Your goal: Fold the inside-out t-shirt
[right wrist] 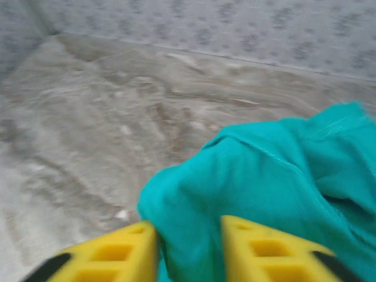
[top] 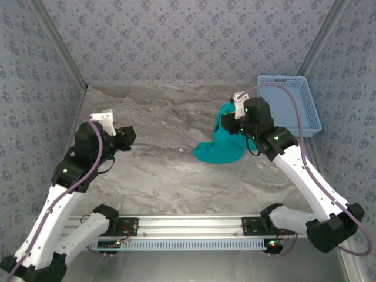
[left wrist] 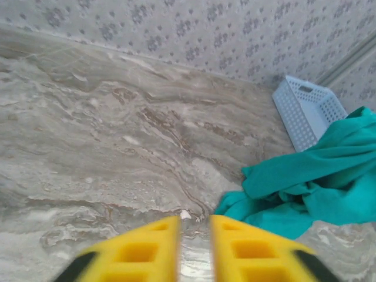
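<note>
The right pincer (right wrist: pixel 188 228) releases a bunched fold of the t-shirt (right wrist: pixel 264 170) from between its yellow fingers. The top view adds that the rest pools on the counter (top: pixel 153 117) towards its far right corner, beside the basket (top: pixel 294 103). The left pincer (left wrist: pixel 195 226) hovers slightly parted and empty near the left edge

1. L arm (top: pixel 56 197): rises from near-left base, elbow bent, wrist turned inward.
2. L gripper (left wrist: pixel 195 229): yellow fingers (left wrist: pixel 141 249) parted by a narrow gap, nothing betw. them.
3. R arm (top: pixel 305 170): stretched from near-right base fwd & inward, wrist tipped down.
4. R gripper (right wrist: pixel 189 235): fingers (right wrist: pixel 258 249) part, releasing a fold of the inside-out t-shirt (right wrist: pixel 264 176); cloth fills the gap. View blurred.
</note>
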You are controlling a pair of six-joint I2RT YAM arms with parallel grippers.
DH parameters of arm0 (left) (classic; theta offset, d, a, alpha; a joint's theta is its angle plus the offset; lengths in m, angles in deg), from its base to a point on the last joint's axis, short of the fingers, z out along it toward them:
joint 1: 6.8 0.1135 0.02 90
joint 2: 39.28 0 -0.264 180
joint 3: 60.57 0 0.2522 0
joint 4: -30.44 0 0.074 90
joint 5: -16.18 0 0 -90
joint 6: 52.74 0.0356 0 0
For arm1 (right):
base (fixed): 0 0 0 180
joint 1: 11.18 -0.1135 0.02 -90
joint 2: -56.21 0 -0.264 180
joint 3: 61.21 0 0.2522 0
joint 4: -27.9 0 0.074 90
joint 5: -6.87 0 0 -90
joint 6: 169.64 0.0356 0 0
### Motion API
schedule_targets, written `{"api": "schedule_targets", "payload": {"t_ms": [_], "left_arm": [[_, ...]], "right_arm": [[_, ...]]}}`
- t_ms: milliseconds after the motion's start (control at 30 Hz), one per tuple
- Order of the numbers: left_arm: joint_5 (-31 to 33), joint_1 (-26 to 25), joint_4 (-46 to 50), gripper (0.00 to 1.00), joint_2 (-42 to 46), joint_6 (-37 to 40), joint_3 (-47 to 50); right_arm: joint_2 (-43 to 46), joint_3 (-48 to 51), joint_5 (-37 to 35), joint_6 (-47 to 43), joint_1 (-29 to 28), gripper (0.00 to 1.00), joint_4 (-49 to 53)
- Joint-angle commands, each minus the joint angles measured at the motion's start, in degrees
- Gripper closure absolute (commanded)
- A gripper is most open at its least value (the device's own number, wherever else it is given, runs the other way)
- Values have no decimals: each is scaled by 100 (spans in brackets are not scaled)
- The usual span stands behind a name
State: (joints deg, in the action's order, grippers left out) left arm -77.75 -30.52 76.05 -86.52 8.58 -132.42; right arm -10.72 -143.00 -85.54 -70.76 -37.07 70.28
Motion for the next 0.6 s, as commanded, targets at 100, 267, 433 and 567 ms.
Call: {"api": "schedule_targets", "payload": {"t_ms": [100, 267, 433, 567], "left_arm": [[-642, -509, -1275, 55, -1565, -259, 938], [-197, -1274, -1244, 44, -2381, -58, 826], [-22, -1353, -1174, 41, -2731, -136, 772], [208, -1322, -1049, 37, -2780, -110, 729]], "right_arm": [[-1194, -136, -402, 893, 954, 42, 1264], [-665, 644, -168, 1113, 652, 38, 1400], [-939, 1121, 132, 1141, -432, 37, 1068], [-1870, 1094, 128, 1063, -716, 37, 213]]}}
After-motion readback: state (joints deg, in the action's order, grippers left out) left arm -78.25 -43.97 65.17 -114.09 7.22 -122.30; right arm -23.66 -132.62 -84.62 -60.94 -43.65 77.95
